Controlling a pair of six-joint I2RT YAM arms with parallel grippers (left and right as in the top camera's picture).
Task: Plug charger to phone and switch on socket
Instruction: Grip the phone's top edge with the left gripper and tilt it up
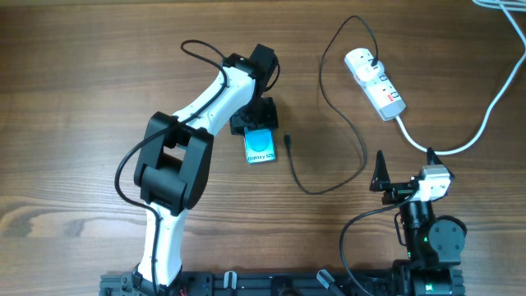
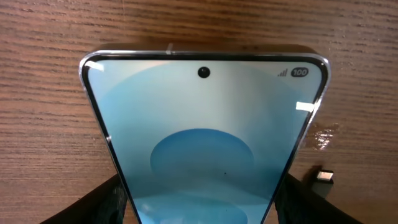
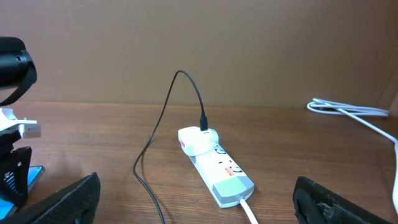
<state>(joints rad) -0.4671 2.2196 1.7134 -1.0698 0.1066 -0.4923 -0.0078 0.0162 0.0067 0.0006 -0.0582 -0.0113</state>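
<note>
The phone (image 1: 260, 146) is tilted, its far end raised off the table, teal screen up, its white label strip at the near end. My left gripper (image 1: 256, 122) comes down over its far end; in the left wrist view the phone (image 2: 205, 124) fills the space between the two black fingers (image 2: 102, 200), which press on its long edges. The charger (image 1: 357, 136), a thin black cable, runs from the socket (image 1: 375, 82) in a loop, and its plug tip (image 1: 288, 141) rests just right of the phone. My right gripper (image 1: 382, 175) stands open and empty, well short of the socket (image 3: 216, 165).
A thick white lead (image 1: 485, 107) curves from the socket's near end toward the back right corner. A white adapter (image 3: 196, 140) sits in the socket's far outlet. The charger's plug tip (image 2: 322, 176) lies near my left gripper's right finger.
</note>
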